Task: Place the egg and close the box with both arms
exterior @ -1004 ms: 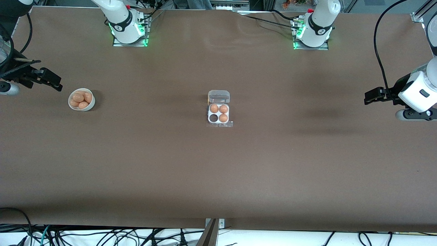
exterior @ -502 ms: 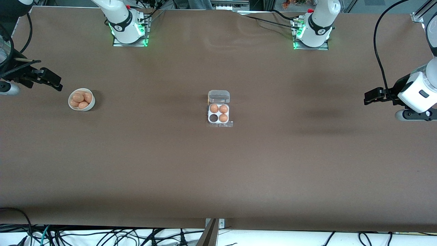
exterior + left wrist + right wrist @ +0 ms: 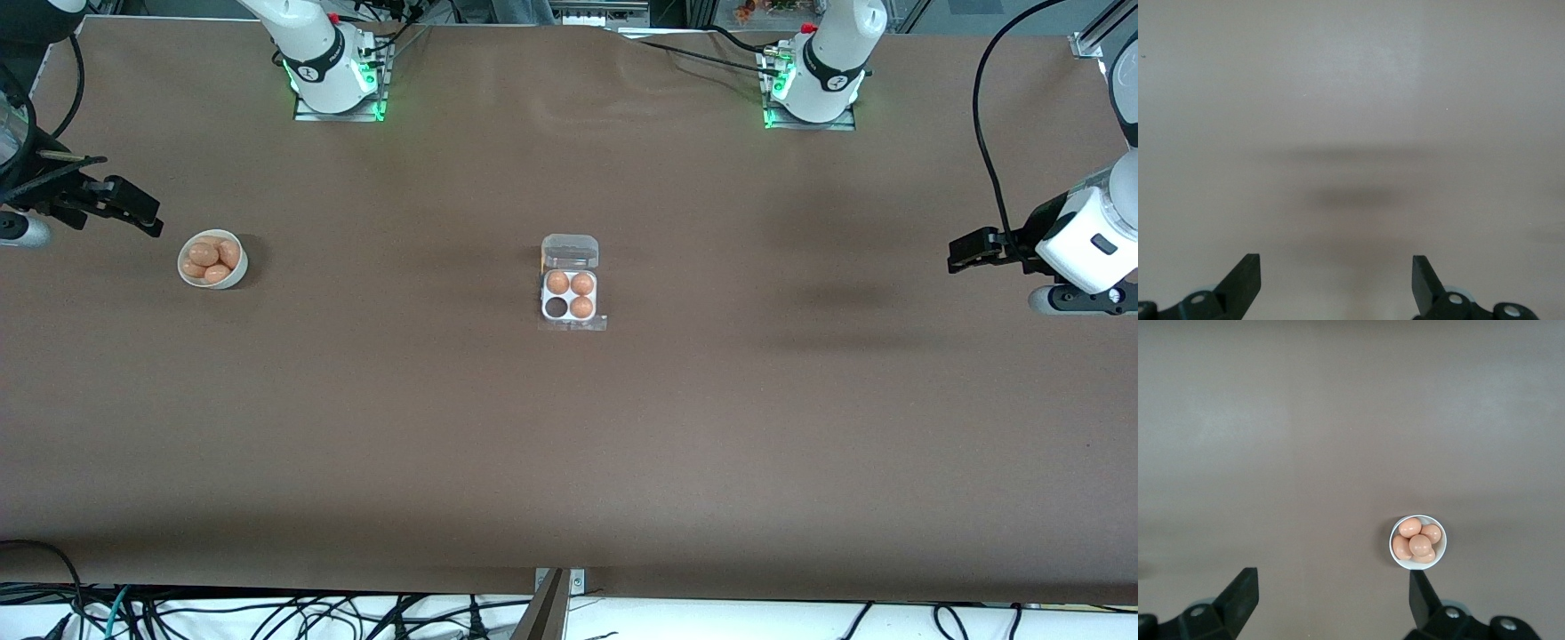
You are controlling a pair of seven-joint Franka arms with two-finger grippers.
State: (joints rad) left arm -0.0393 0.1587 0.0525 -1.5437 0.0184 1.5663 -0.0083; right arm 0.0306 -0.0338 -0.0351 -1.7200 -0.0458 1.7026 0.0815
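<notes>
Eggs [image 3: 212, 259] are the delicate part of this job: smooth, rounded and brittle, they would likely crack under a hard pinch and roll if nudged, so a light squeeze across the narrow middle of one egg looks the safest hold. They lie heaped, tan and glossy, in a small round white bowl [image 3: 238, 269] well toward the right arm's end of the table from the egg carton [image 3: 570, 295].

That egg carton, the landmark at mid-table, is a small white four-cell tray. Three cells hold tan eggs, and the one dark cell at the corner nearer the front camera and toward the right arm's end is empty. Its clear hinged lid [image 3: 570, 251] lies open, folded back on the side farther from the front camera. Thin plastic of this kind is probably light and springy, so the lid may want one gripper steadying the tray while the other presses it down.

The right gripper [image 3: 1328, 597] hangs near the bowl, fingers spread wide with nothing between them. The left gripper [image 3: 1337, 280] waits over bare table well toward the left arm's end from the carton, also spread and empty.
</notes>
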